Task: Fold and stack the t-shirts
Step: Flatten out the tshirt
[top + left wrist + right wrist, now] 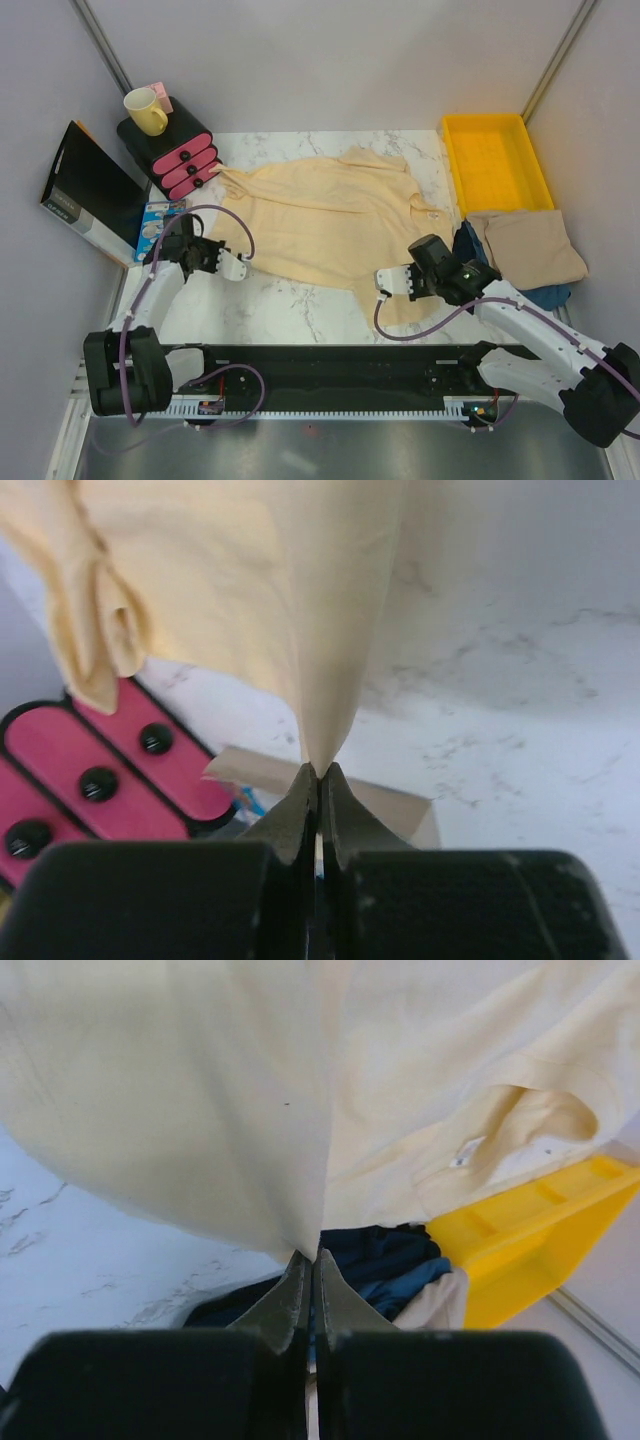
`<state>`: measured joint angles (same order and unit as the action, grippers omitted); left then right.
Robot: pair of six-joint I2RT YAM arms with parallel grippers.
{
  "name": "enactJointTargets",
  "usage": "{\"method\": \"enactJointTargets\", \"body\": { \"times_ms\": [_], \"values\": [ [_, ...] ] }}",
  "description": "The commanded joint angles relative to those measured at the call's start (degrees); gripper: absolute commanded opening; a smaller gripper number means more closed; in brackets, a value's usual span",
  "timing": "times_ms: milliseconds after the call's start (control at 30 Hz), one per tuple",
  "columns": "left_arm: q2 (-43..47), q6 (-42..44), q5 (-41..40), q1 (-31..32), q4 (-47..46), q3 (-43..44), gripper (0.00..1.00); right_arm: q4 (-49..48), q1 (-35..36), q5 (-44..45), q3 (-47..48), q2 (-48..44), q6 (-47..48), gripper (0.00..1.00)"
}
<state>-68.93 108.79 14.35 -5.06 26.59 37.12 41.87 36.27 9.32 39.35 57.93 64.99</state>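
A large pale cream cotton t-shirt [320,215] lies spread across the middle of the white marbled desk [300,310], its collar toward 2 o'clock. My left jaws are pressed fully together on a pinch of its edge at about 8 o'clock, and the cloth rises from their tips in a taut peak. My right jaws are closed just as tightly on the shirt's edge at about 5 o'clock. A second, beige-tan t-shirt [525,245] lies folded at 3 o'clock on a dark blue cloth [548,296], just below the yellow plastic tray [497,160] at 1 o'clock. A pink-and-black drawer unit [175,150] with a yellow mug [145,110] on top stands at 10 o'clock, touching the cream shirt's sleeve.
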Motion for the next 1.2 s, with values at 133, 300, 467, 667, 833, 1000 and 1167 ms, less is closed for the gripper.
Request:
{"method": "enactJointTargets", "body": {
  "times_ms": [133, 300, 467, 667, 833, 1000, 1167],
  "values": [
    [9.7, -3.0, 4.8, -0.3, 8.0, 4.0, 0.02, 1.2, -2.1, 5.4, 7.9, -2.4, -0.2, 0.0],
    [9.3, -10.6, 5.1, -0.2, 7.2, 9.1, 0.02, -7.6, -4.5, 11.8, 11.3, -2.5, -0.5, 0.0],
    [8.7, -21.2, 4.5, -0.2, -2.7, 13.9, 0.02, -20.8, -7.2, 16.8, 15.6, -2.5, 2.7, 0.0],
    [4.6, -26.7, 3.1, -0.3, -16.5, 27.8, 0.02, -35.2, -9.0, 20.1, 31.4, 3.9, 9.3, 0.0],
    [0.5, -27.1, 0.4, -0.3, -25.6, 43.0, 0.02, -41.4, -9.4, 21.7, 49.5, 10.5, 15.9, 0.0],
    [-1.5, -25.0, 1.9, -0.1, -30.7, 53.9, 0.02, -45.5, -9.4, 21.4, 62.8, 15.6, 21.9, 0.0],
    [1.1, -22.5, 4.3, 0.0, -38.3, 54.4, 0.02, -51.3, -9.3, 18.9, 65.1, 14.8, 28.0, 0.0]
  ]
}}
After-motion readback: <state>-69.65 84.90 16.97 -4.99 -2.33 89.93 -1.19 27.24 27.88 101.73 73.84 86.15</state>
